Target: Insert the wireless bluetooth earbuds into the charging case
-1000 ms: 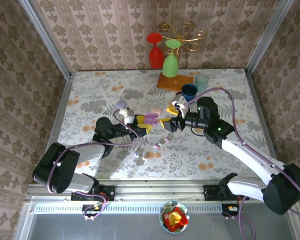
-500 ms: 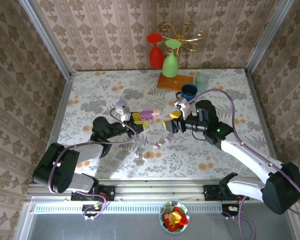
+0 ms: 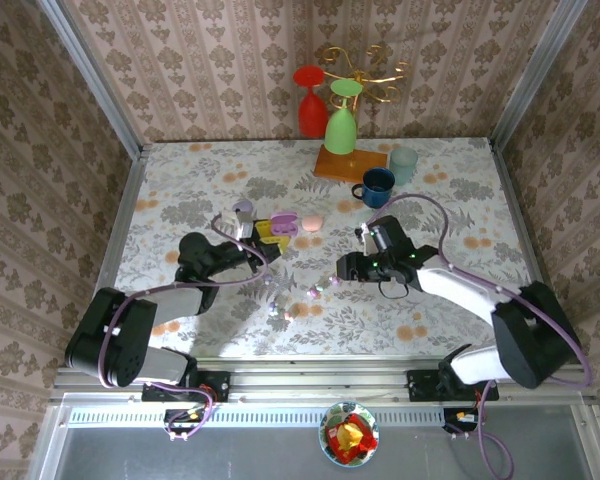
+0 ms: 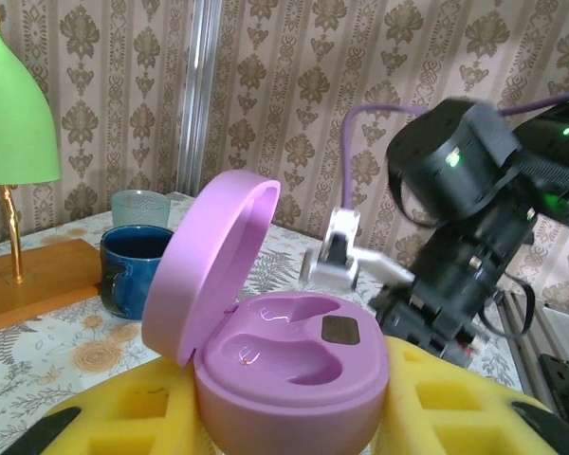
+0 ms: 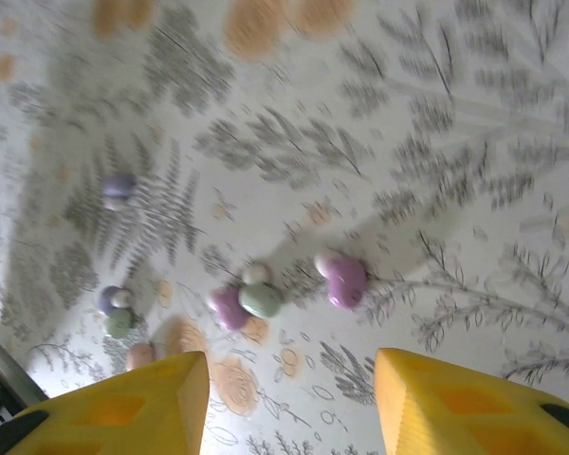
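Left gripper (image 4: 286,427) holds case (image 4: 294,365); right gripper (image 5: 291,398) over earbuds (image 5: 256,299).
My left gripper is clamped on the purple case, its lid (image 4: 209,256) hinged up and open. My right gripper has its fingers spread, gripping nothing, and points down at the earbuds, which lie loose in small clusters on the table (image 5: 455,142), apart from the case.

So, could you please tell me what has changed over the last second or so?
The right gripper drew back from the open purple charging case and swung down toward the near edge. It now hangs open over the loose earbuds on the table. The left gripper, shut on that case, carried it slightly left and farther from the bases. The earbuds, blue mug and pink case stayed put.
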Robot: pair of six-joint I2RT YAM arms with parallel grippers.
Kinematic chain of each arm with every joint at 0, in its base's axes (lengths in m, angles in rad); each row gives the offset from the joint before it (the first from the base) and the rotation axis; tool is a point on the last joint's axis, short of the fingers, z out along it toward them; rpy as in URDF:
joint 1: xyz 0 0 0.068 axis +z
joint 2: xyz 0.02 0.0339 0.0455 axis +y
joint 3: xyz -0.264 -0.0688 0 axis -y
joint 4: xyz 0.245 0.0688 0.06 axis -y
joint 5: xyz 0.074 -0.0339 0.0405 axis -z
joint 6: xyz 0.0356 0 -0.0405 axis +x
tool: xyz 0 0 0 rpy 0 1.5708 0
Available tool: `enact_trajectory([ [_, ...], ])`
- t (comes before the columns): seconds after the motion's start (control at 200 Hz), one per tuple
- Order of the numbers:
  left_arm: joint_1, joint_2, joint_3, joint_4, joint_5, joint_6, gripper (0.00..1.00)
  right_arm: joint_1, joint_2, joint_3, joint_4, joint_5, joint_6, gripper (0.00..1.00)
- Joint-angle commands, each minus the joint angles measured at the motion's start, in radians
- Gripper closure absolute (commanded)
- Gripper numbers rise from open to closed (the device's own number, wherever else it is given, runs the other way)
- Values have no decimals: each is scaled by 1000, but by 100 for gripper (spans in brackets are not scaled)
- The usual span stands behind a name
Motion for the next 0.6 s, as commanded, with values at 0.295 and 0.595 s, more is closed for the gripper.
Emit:
enact_trajectory([
  [0.295, 11, -21, -7, 39, 2, 28, 91, 86, 223, 112, -22, -80, 97, 53],
  [0.595, 15, -22, -11, 39, 13, 27, 91, 97, 304, 154, -2, 16, 107, 52],
])
